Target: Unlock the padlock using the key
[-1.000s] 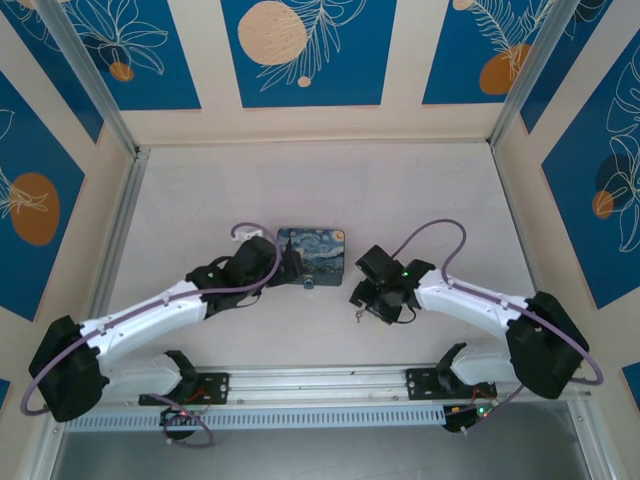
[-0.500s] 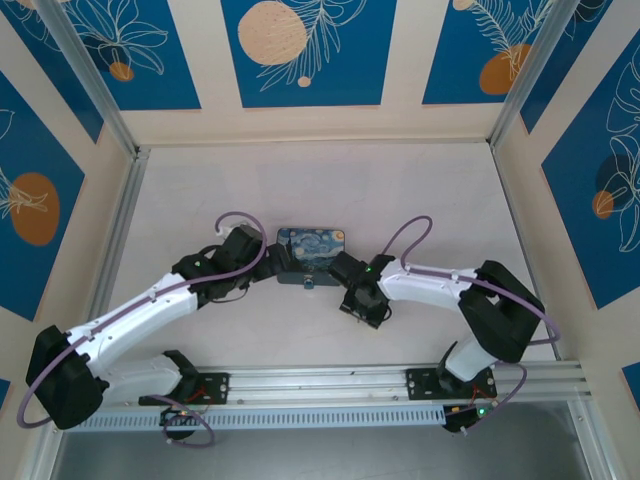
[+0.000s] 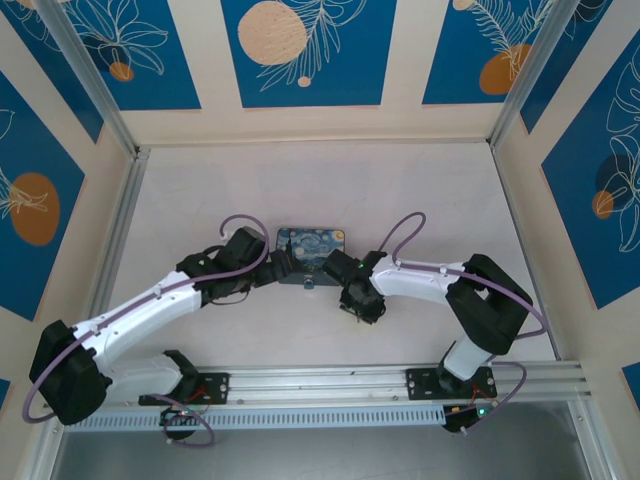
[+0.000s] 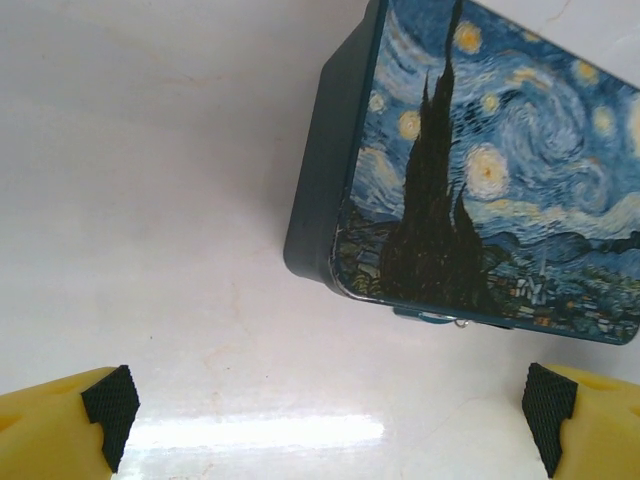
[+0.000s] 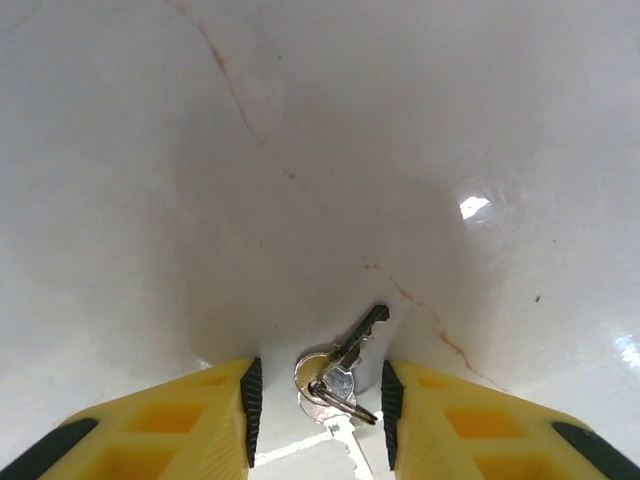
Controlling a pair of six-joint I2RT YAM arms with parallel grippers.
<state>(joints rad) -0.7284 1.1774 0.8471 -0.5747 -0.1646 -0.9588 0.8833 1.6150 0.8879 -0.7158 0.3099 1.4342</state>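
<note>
Since a second ago the right claw (image 3: 352, 298) has swung left toward the tin (image 3: 314, 244), its arm folding at the elbow and its jaws drawing closer together, while the left claw (image 3: 283, 266) has edged back to the left, away from the tin. From above, the padlock (image 3: 308, 286) is a tiny silvery-blue speck at the tin's near edge, between the two claws and just left of the right one. The right wrist camera gives detail that the overhead view blurs. The key (image 5: 362, 330) lies on the white table (image 5: 200, 150) directly between the right claw's (image 5: 320, 400) yellow fingers (image 5: 180, 425), joined by a ring (image 5: 318, 385) to a second key that points back toward the wrist. The jaws are partly open, straddling the bunch with a slim gap on each side and pinching nothing. In the left wrist view the left claw (image 4: 328, 415) gapes wide and holds nothing, and the tin (image 4: 480, 170) sits ahead and to its right. Its lid bears a painted night sky of swirls, yellow stars and a dark cypress above a village. At the tin's near edge a small tab with a metal sliver (image 4: 440, 318) pokes out, too small to tell apart.
</note>
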